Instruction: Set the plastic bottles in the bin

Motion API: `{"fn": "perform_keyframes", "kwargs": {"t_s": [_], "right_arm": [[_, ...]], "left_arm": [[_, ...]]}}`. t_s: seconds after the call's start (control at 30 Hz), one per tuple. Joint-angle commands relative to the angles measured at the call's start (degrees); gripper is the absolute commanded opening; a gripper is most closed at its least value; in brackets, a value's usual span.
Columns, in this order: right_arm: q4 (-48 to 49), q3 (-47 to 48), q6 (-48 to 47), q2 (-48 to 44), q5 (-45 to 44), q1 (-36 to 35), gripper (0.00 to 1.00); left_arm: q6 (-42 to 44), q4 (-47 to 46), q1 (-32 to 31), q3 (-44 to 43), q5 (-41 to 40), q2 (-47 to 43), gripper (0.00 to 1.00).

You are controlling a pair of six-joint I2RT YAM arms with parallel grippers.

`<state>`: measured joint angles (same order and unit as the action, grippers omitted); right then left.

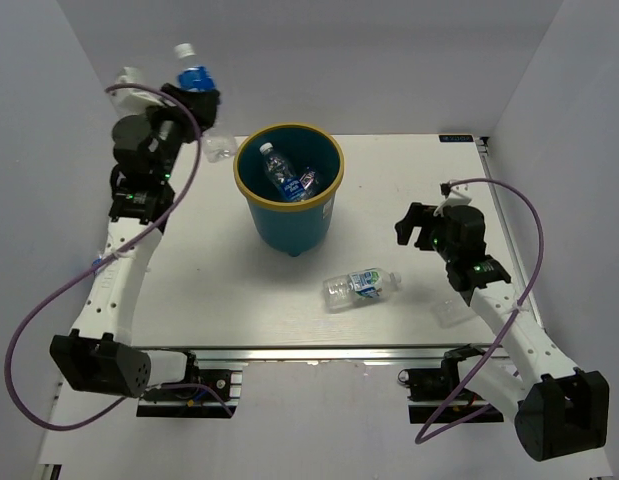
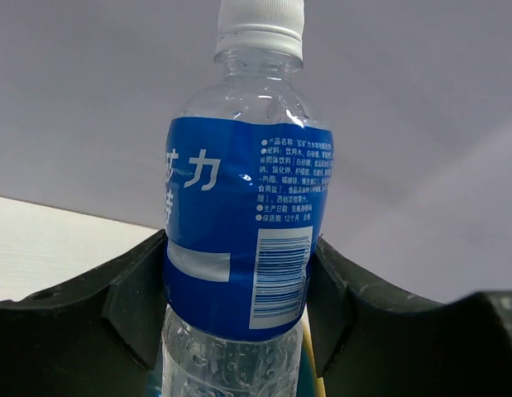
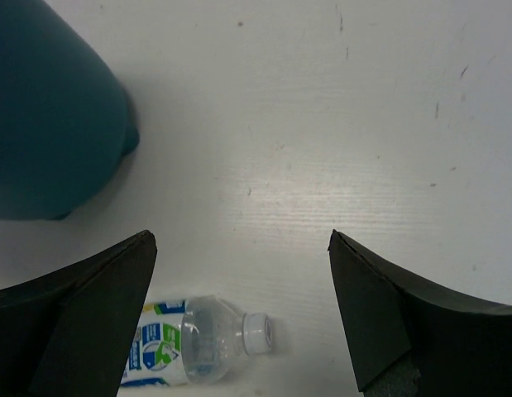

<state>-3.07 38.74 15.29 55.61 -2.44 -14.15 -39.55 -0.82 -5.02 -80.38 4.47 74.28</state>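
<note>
Left tool [image 1: 196,98] grips a blue-label bottle [image 2: 239,240] tight, cap up, high and far left of the bin [image 1: 289,127], so I can drop it in. Right tool [image 1: 421,225] hangs wide open and empty by a green-label bottle [image 1: 361,287] lying on the counter [image 1: 189,280], right of the bin.

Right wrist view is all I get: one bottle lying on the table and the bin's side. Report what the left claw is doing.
Observer: The left claw is shut on a blue-label bottle, raised in the air.
Operator: Say whether it is over the bin.
Observer: No. In the top view it is behind and to the left of the bin, not above the opening.
</note>
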Motion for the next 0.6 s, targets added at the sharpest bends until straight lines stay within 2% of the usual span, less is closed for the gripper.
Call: {"fn": "perform_keyframes", "kwargs": {"t_s": [0.0,0.1,0.23,0.27,0.33,0.37,0.5,0.57], "right_arm": [[0.44,-2.78,1.67,-1.65,4.61,0.09,0.89],[-0.09,-4.54,2.64,-2.44,6.3,0.18,0.89],[-0.79,-6.74,3.78,-3.67,7.36,0.18,0.89],[-0.88,-7.18,3.96,-3.76,7.79,0.18,0.89],[-1.32,-8.24,3.87,-3.76,8.06,0.18,0.89],[-1.58,-8.42,3.78,-3.59,7.89,0.18,0.89],[-3.17,-8.42,5.18,-1.65,9.38,0.09,0.89],[-3.08,-8.51,9.03,-0.42,9.21,0.0,0.89]], "left_arm": [[4.39,1.26,-8.23,0.4,-2.0,2.96,0.55],[5.27,2.31,-12.45,-4.16,-2.01,6.65,0.58],[7.73,5.56,-18.61,-10.31,-3.14,14.29,0.68],[9.3,7.83,-19.58,-11.28,-3.67,15.01,0.77],[9.93,9.25,-21.26,-12.78,-7.79,15.63,0.88],[10.19,9.17,-21.35,-12.44,-8.24,15.2,0.98],[10.37,8.12,-21.35,-9.19,-10.97,11.6,0.98],[11.16,8.64,-21.35,-7.95,-13.33,9.49,0.98]]}}
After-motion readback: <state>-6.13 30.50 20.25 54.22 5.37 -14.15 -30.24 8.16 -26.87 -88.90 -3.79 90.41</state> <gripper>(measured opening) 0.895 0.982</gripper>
